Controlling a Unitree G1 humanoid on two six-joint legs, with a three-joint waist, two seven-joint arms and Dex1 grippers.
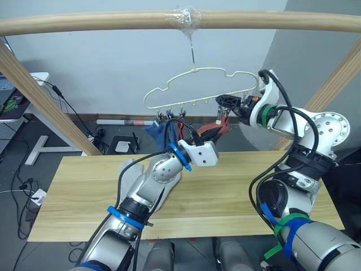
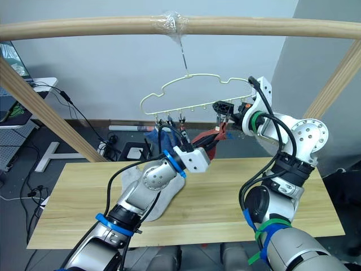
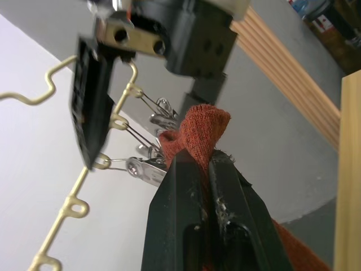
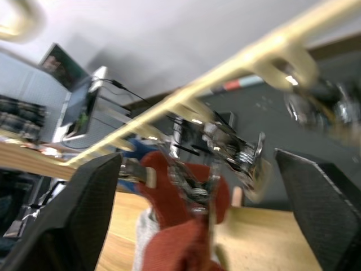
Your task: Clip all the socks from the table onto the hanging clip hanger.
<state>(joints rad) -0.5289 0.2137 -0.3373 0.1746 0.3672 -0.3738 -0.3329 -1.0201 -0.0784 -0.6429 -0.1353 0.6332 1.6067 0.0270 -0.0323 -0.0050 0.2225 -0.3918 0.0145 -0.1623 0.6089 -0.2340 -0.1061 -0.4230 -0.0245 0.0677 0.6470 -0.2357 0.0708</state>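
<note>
Under the beam: clip hanger (image 1: 197,84) hangs by its hook, blue sock (image 1: 159,134) already clipped at left.
Tabletop (image 1: 237,192): grey sock (image 1: 131,169) lies beneath the left arm.
Left end effector (image 3: 204,164): pressed together on the rust red sock (image 3: 197,127), lifted just beside the clips (image 3: 148,169).
Right end effector (image 4: 206,164): spread around a clip.
Advice: squeeze that clip wide, feed the cuff deep, then release.

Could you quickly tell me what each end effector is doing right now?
Left end effector: shut on the rust red sock.
Right end effector: open, holding nothing.
</note>
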